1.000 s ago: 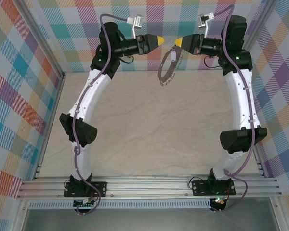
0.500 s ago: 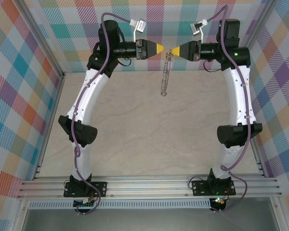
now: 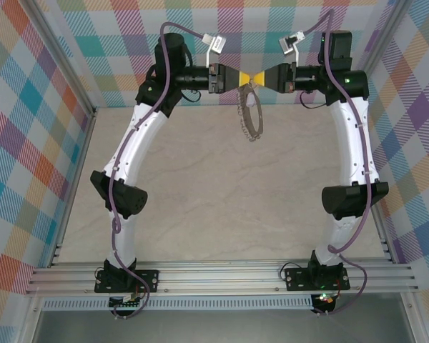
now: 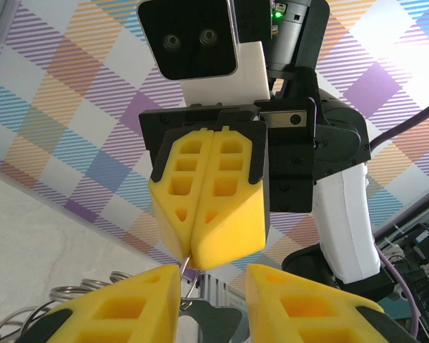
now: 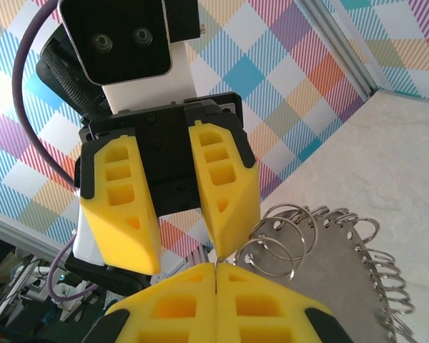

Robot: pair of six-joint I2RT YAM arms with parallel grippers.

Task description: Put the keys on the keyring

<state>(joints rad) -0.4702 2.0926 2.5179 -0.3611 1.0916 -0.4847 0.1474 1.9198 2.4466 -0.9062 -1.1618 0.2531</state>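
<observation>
Keyring [image 5: 332,286] [image 3: 252,130], a flat grey band edged with many small wire split rings, hangs in the air at the far middle of the workspace, directly below the point where the two end effectors meet tip to tip. The tabletop [image 3: 214,207] is a pale, marble-patterned sheet. It is enclosed at the left, right and back by wall panels [image 3: 28,107] printed in a multicoloured plaid, and an aluminium rail [image 3: 222,275] at its near edge carries both arm bases. The right end effector [image 3: 262,76] [image 5: 216,270] has its yellow fingers pressed together, and a thin wire of the keyring emerges from the seam between them, so the ring is suspended from this pinch and spreads out to the right in the right wrist view. The left end effector [image 3: 246,76] [image 4: 213,280] faces it from the opposite side with its yellow fingers [image 5: 225,193] spread, a clear gap standing between them. In the left wrist view the closed tip of the right end effector points down into that gap, with the wire and a grey metal part of the ring just beneath. Whether the left fingers touch the metal cannot be told.
</observation>
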